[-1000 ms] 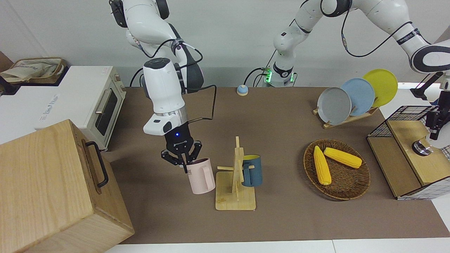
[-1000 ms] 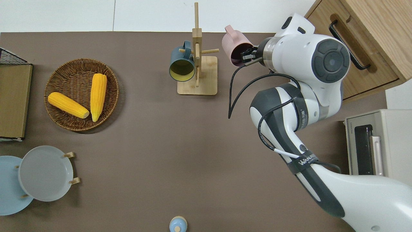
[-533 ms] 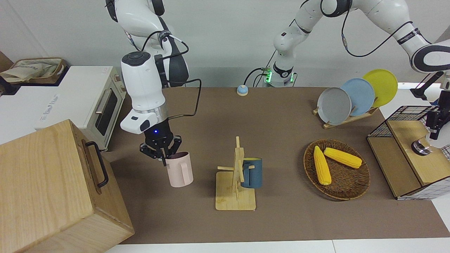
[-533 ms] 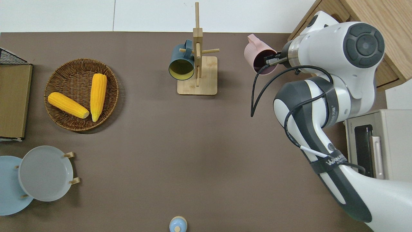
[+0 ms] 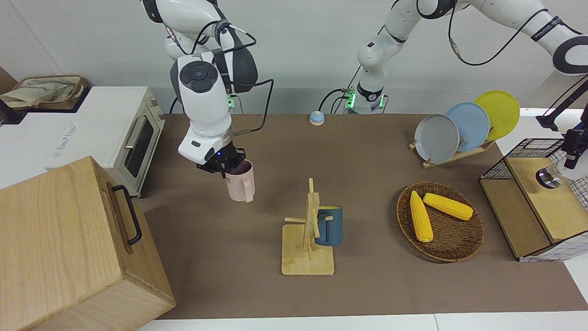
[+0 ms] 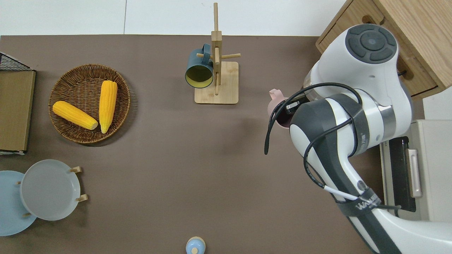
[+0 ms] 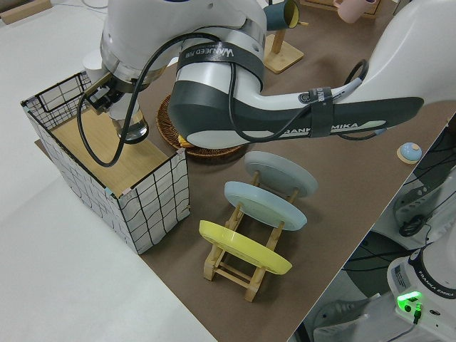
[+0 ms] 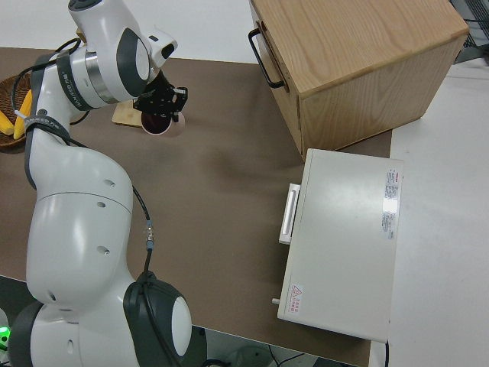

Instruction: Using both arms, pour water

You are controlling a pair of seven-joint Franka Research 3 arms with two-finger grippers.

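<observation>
My right gripper is shut on the rim of a pink mug and holds it upright in the air, over the brown mat between the wooden mug rack and the toaster oven. The mug also shows in the overhead view and in the right side view. A blue mug hangs on the rack. My left gripper holds a white container with a clear end by its body, just over the wooden board in a wire crate. The left side view shows this gripper and container.
A wicker basket with two corn cobs lies near the crate. A rack with three plates stands nearer the robots. A wooden box and a white toaster oven stand at the right arm's end. A blue bell sits near the robots.
My right gripper has carried the pink mug away from the rack, toward the right arm's end, then nearer the robots. My left gripper has lifted the container off the board.
</observation>
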